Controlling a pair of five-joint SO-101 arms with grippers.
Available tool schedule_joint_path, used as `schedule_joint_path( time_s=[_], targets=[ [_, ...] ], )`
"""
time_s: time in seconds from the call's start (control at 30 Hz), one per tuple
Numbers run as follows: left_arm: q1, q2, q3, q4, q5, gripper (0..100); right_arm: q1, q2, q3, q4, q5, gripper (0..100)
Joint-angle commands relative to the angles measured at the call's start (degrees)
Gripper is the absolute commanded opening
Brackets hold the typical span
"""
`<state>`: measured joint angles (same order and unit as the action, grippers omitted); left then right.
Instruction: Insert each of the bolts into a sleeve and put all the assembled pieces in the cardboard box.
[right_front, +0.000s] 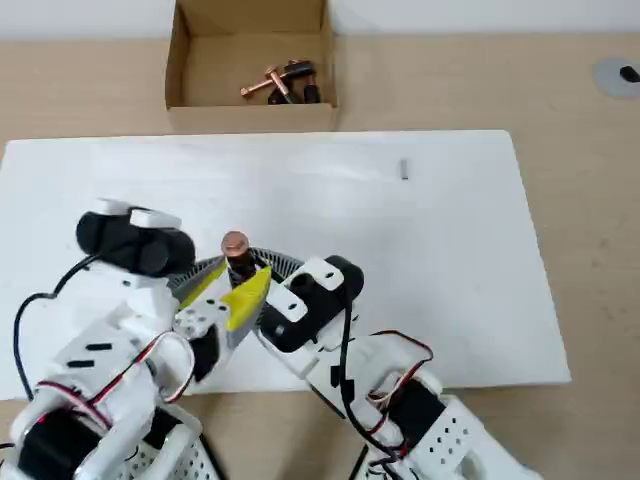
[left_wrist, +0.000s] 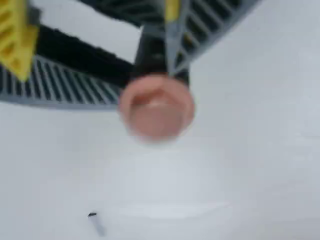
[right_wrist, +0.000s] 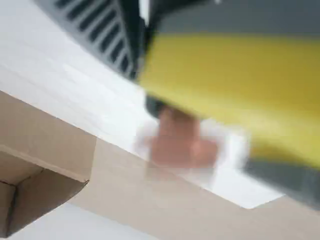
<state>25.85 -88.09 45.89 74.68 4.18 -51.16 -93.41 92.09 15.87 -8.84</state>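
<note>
Two tools meet at lower centre-left of the high view. L tool (right_front: 225, 272) is open by the dark sleeve (right_front: 240, 266), w/ the copper-headed bolt (right_front: 235, 243) poking out of its upper end, head up. R tool (right_front: 258, 270) sits right against the same piece; can't tell if it's closed.

Step in hand, I'd judge: taking the joined piece to the box w/ the R tool. Do it well by holding the sleeve steady, moving clear of the L tool w/o knocking it, & releasing the R tool only once the piece is over the box.

Cardboard box (right_front: 180, 70) is top centre, w/ finished pieces (right_front: 283, 82) inside.

Underneath: white board (right_front: 420, 260) on tan table (right_front: 590, 200). Small dark bit (right_front: 404, 169) upper right of board, grey disc (right_front: 612, 75) far upper right.
</note>
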Motion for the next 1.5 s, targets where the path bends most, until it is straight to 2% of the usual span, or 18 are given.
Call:
schedule_joint_path(
  time_s=[0.0,0.17,0.3,0.6,0.8,1.23,1.47],
  targets=[
    [-3.87,0.13,-8.35,4.31,-0.44,22,2.51,-0.92,-3.38,-1.05,-0.44,0.9],
    [-9.67,0.22,-13.71,12.92,-3.69,24,5.49,-0.84,-8.22,3.25,-0.44,0.9],
    [-16.53,0.22,-19.08,16.70,-5.80,24,7.69,4.53,-15.16,4.57,-0.44,0.9],
    [-27.08,8.04,-21.80,19.08,-10.64,23,15.43,43.38,-49.71,4.66,-0.44,0.9],
    [-27.96,7.96,-21.80,19.16,-15.47,23,18.86,68.44,-75.12,4.92,-0.44,0.9],
    [-28.04,7.96,-12.13,18.64,-15.82,23,25.19,117.14,-123.30,5.10,-0.26,0.9],
    [-28.04,7.96,-6.59,14.33,-15.74,23,26.59,138.77,-144.92,7.47,-0.09,0.9]
  ],
)
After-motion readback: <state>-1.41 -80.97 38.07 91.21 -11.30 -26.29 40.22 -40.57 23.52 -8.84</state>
